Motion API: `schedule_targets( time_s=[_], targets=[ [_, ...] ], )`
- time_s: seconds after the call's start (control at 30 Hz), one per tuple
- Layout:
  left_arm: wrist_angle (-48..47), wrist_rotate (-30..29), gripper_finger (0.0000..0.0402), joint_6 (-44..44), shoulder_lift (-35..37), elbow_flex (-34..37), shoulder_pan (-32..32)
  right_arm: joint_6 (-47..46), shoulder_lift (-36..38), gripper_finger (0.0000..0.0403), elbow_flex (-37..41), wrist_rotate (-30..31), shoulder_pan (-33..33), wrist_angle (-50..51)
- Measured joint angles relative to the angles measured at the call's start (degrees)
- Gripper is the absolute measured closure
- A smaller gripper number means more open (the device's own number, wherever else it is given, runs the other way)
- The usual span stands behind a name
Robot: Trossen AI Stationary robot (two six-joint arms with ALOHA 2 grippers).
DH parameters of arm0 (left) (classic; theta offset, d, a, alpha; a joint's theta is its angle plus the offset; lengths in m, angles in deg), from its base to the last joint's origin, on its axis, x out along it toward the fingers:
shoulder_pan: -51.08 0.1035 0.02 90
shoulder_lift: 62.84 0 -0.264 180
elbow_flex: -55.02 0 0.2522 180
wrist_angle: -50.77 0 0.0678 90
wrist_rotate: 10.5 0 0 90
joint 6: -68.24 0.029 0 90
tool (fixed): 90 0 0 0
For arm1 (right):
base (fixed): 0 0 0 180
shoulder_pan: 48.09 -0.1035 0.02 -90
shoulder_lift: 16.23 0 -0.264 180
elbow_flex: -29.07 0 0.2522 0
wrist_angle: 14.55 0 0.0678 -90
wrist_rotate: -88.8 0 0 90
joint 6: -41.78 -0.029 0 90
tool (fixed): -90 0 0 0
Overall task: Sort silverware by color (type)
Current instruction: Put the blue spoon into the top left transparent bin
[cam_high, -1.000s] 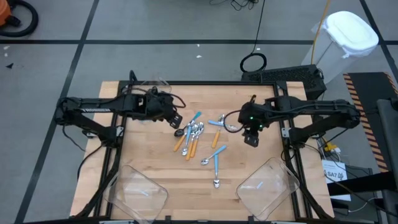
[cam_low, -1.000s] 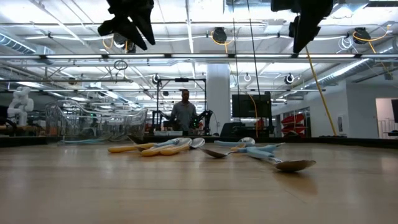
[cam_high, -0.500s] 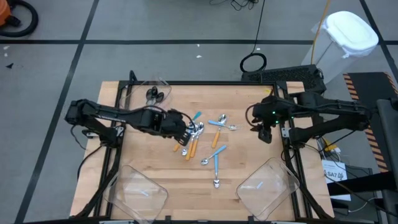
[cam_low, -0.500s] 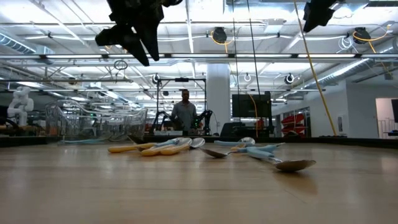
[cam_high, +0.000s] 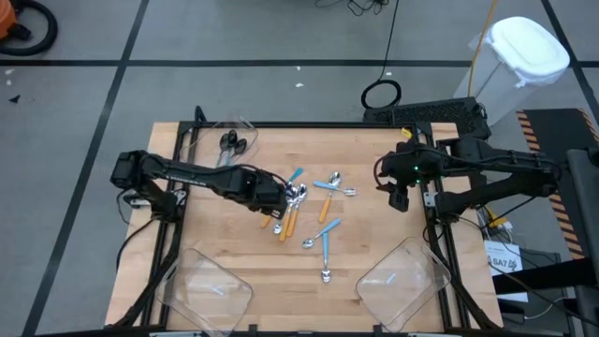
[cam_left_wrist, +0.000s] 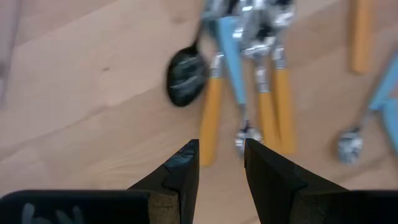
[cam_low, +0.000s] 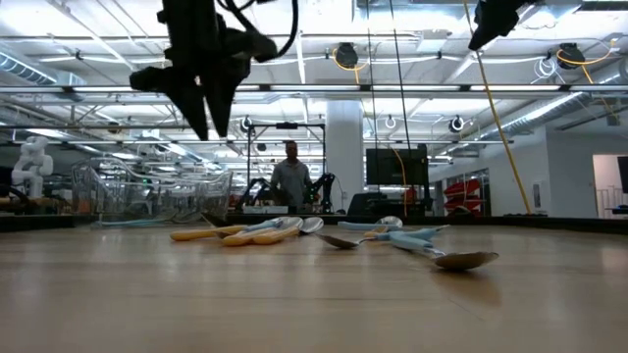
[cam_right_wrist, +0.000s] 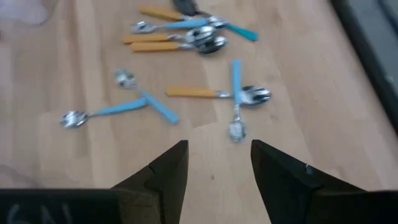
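Hovering left gripper [cam_left_wrist: 221, 163], orange-handled spoons [cam_left_wrist: 268, 102] below

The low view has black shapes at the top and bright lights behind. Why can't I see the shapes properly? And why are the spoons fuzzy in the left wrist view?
Low view: ceiling lights backlight the left gripper, leaving a silhouette. Left wrist view: the spoons look smeared, likely motion blur.

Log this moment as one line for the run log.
left gripper: open, above spoon pile | right gripper: open, empty, table's right edge | nothing held

Grey floor [cam_high: 281, 37] with dark lines; bright ceiling lights [cam_low: 324, 25]
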Motion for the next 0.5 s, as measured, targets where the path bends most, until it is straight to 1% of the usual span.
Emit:
schedule_targets(
  time_s=[0.07,0.17,0.27,0.4,0.5],
  targets=[
    [0.1,0.9,0.0275,2.2,-0.3,0.0,1.1,-3.0,0.1,0.0232,0.8,1.5,0.0,-0.5],
    [0.3,2.3,0.0275,7.2,-0.3,0.0,3.2,-8.3,0.0,0.0232,1.6,0.8,0.0,-0.6],
    [1.0,2.4,0.0275,9.2,-0.3,0.0,6.2,-10.3,0.1,0.0232,2.3,-1.6,-0.1,-0.5],
    [1.7,2.5,0.0275,12.6,-0.3,0.0,10.6,-11.7,0.0,0.0232,3.2,-1.4,0.1,-0.6],
    [4.8,3.8,0.0274,16.2,-0.3,0.0,13.2,-13.4,0.0,0.0232,4.0,-1.2,0.1,-0.9]
  ],
)
